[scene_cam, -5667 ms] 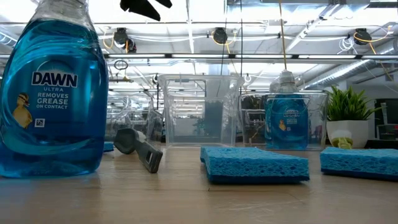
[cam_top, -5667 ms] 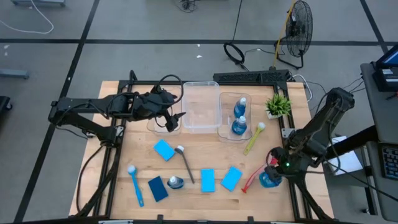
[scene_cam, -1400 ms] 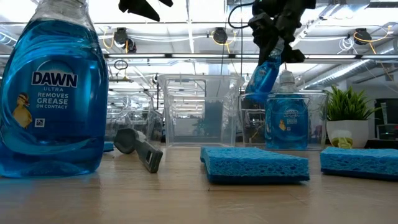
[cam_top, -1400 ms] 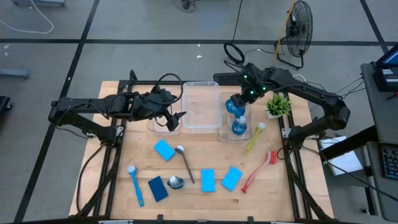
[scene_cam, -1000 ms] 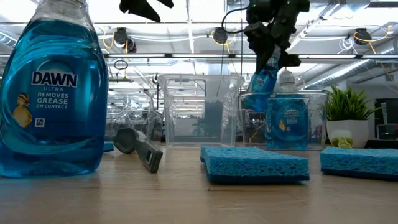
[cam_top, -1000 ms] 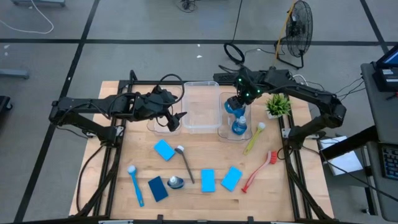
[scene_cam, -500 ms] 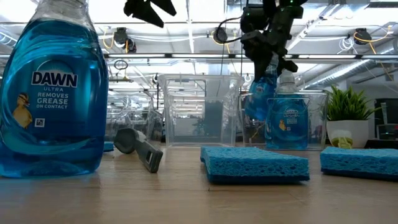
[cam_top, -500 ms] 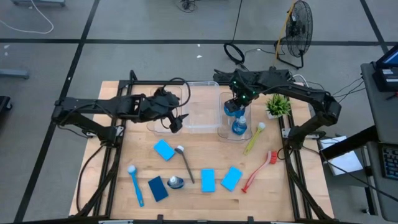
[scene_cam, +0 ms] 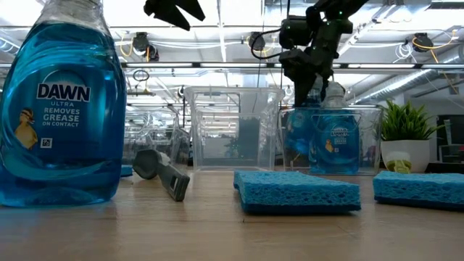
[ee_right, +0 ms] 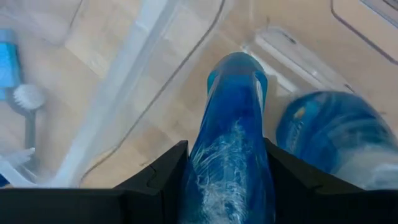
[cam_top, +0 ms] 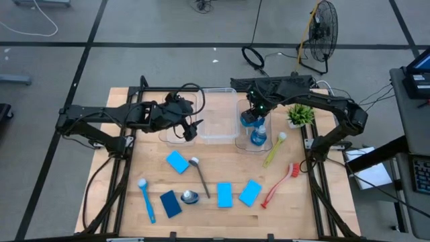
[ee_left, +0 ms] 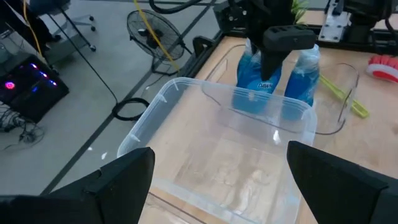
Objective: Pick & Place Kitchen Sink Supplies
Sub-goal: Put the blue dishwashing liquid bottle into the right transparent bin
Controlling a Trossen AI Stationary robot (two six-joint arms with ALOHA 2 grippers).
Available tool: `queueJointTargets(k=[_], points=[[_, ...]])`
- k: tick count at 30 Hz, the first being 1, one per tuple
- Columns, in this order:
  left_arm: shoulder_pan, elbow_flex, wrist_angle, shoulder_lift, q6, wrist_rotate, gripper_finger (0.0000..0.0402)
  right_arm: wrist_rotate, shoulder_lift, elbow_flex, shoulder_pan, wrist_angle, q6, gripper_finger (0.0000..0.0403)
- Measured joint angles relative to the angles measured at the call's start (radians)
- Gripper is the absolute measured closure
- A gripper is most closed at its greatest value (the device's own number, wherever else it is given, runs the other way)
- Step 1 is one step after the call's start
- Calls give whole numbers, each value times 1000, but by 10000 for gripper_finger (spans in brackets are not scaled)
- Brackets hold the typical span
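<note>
Blue soap bottle (ee_right: 233, 155) sits clamped between the right gripper (cam_top: 253, 113) fingers, and we see it lowered into the clear bin (cam_top: 242, 142) on the right, just beside a second bottle (cam_top: 259, 136) standing there. We find the left gripper (cam_top: 190, 130) hovering over the left bin (cam_top: 166, 136), fingers spread wide and empty.

Three bins sit side by side at the table's (cam_top: 316, 202) twelve o'clock: the left bin (cam_top: 173, 134), the middle bin (cam_top: 217, 114), and the right bin (cam_top: 243, 138) with two bottles (cam_top: 259, 134) inside. A plant (cam_top: 299, 113) stands at the right bin's three o'clock. Toward six o'clock lie the sponges (cam_top: 177, 161) and brushes (cam_top: 146, 198); another bottle (scene_cam: 54, 109) lies among them, between two sponges.
</note>
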Motion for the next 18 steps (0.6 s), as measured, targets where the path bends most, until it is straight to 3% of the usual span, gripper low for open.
queueJointTargets(k=[8,18], points=[[0,-32,38,-50,15,1,36,3,0,0,0,4,-14,242],[-7,-380,307,-370,-5,28,36,6,-5,-55,0,24,-9,240]])
